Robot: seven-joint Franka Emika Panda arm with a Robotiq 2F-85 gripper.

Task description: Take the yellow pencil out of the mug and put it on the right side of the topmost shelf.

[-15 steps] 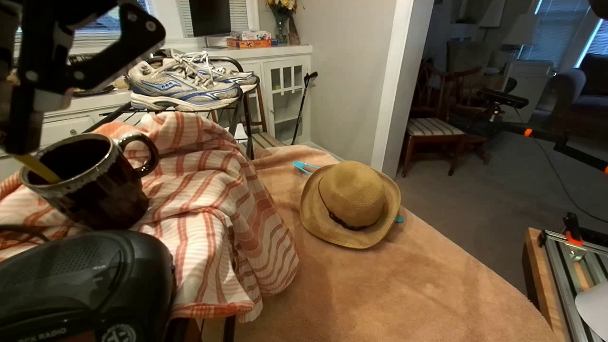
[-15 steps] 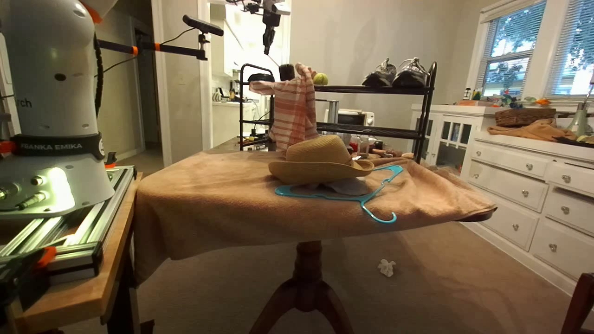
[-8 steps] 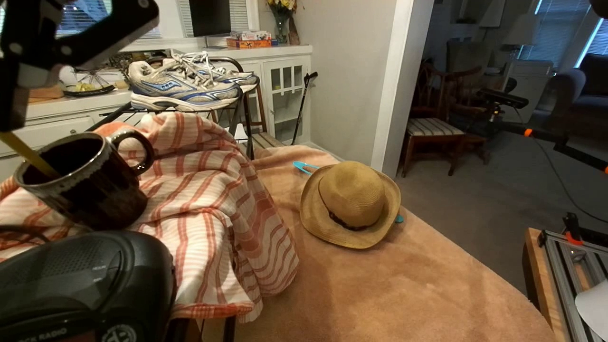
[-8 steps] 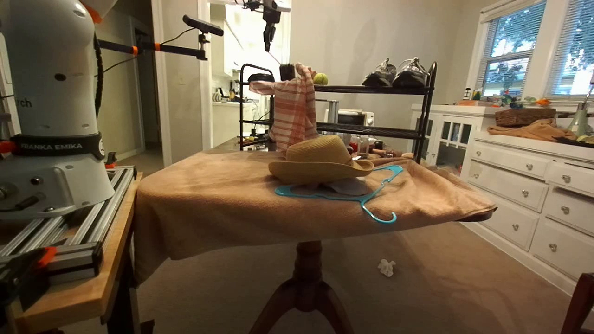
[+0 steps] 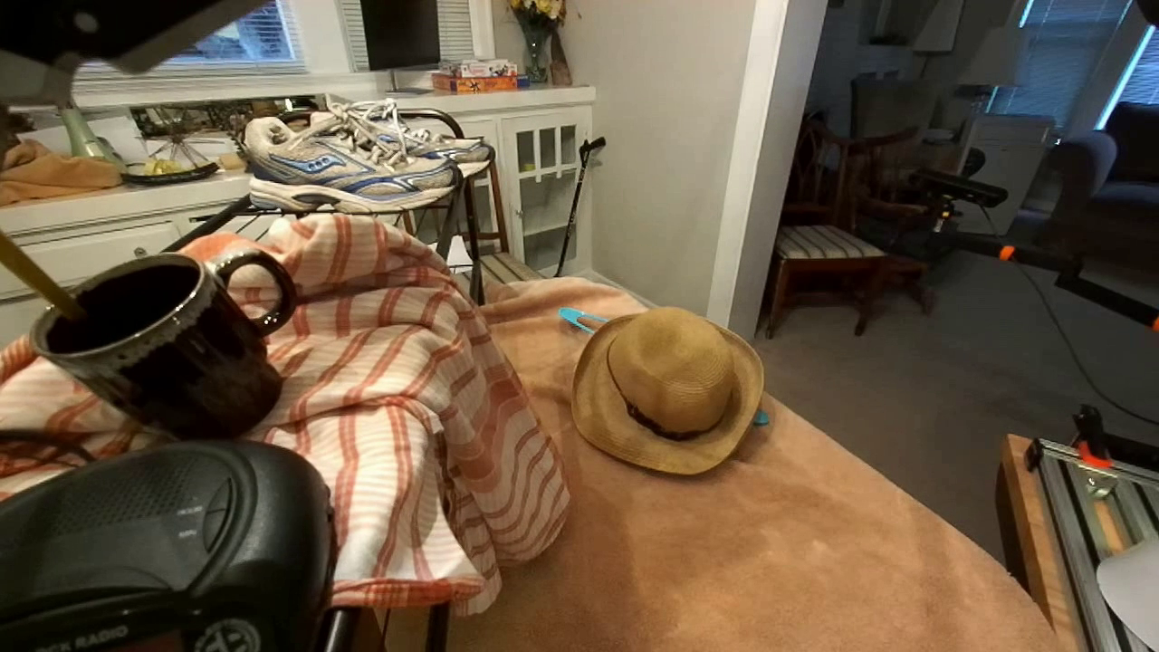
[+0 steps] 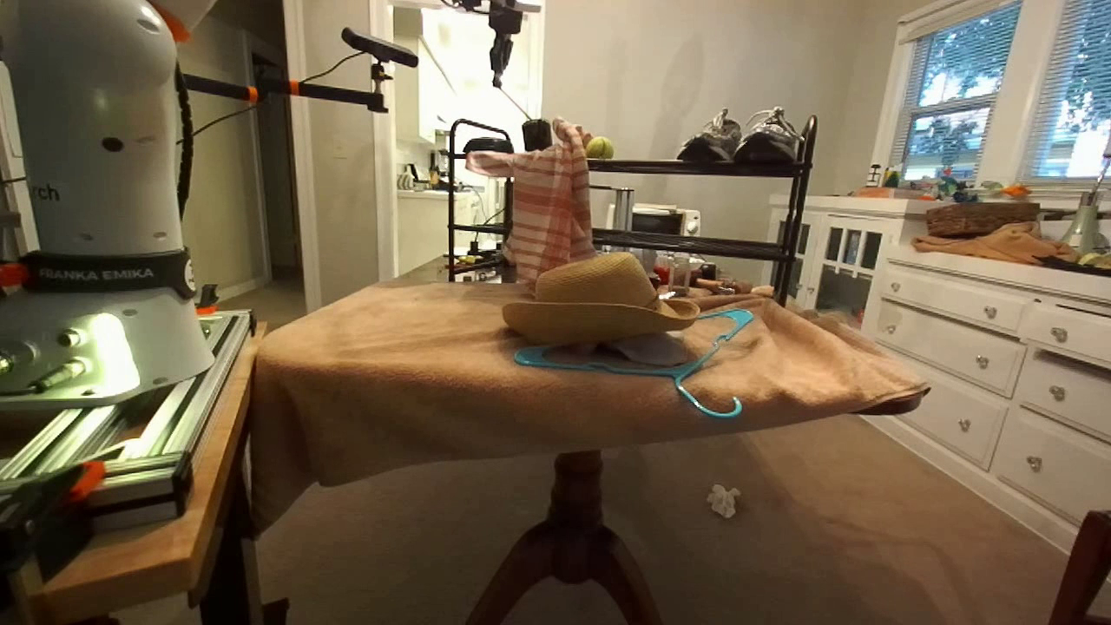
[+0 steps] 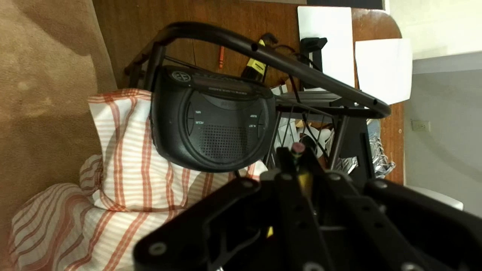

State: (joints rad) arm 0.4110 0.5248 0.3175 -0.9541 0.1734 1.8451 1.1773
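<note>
The pencil [image 5: 36, 280] is pinched by the closed gripper [image 7: 298, 157]; its lower end is seen at the mug's [image 5: 195, 371] mouth.

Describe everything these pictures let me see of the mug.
The mug looks ceramic: glossy, dark brown to black, paler glaze around the rim, wide mouth, thick loop handle. It rests mouth up, possibly tilted, on the striped cloth, seen beyond the black clock radio; whether mug and radio touch is hidden. The lower end of the yellow pencil shows at its mouth; contact there is unclear.
</note>
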